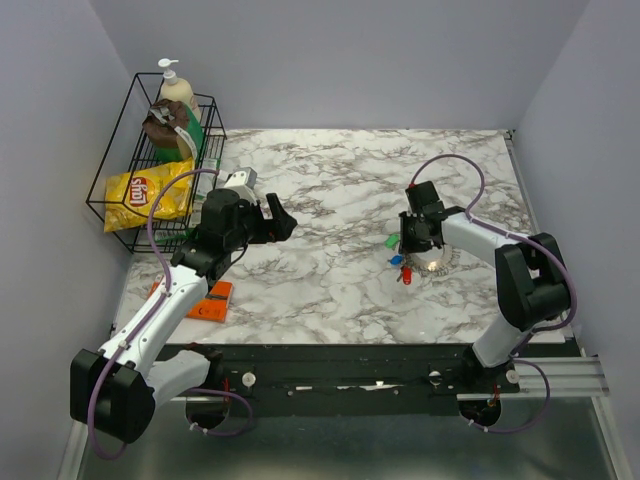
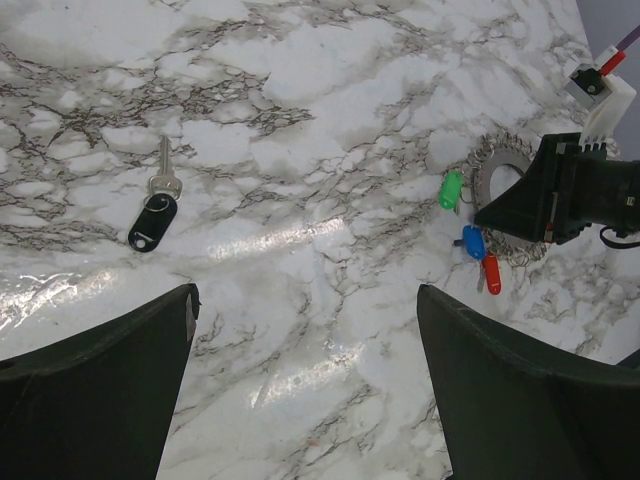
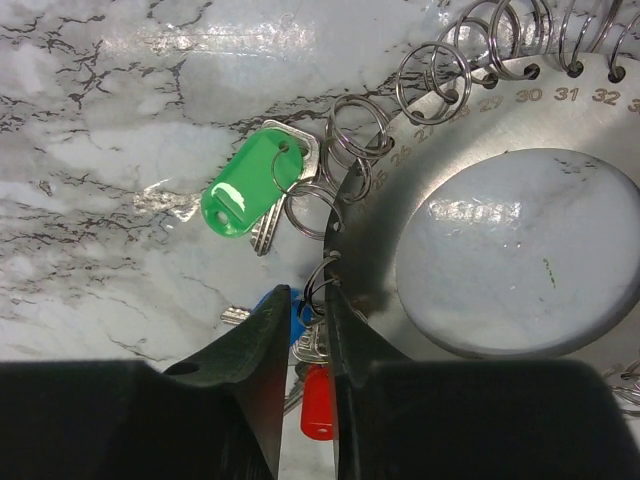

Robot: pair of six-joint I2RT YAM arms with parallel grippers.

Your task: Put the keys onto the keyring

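Note:
The keyring (image 3: 400,190) is a flat silvery numbered disc fringed with small split rings (image 3: 430,75), lying on the marble at the right (image 1: 437,262). A green-tagged key (image 3: 246,186) hangs on one of its rings. A blue-tagged key (image 3: 296,312) and a red-tagged key (image 3: 317,400) lie at the disc's edge. My right gripper (image 3: 308,300) is closed to a narrow gap on the small ring by the blue key. My left gripper (image 2: 305,340) is open and empty above the table (image 1: 283,222). A black-tagged key (image 2: 153,222) lies loose on the marble.
A black wire basket (image 1: 120,190) at the back left holds a yellow chips bag (image 1: 148,193) and a soap bottle (image 1: 180,95). An orange object (image 1: 205,300) lies near the table's front left edge. Walls close in both sides.

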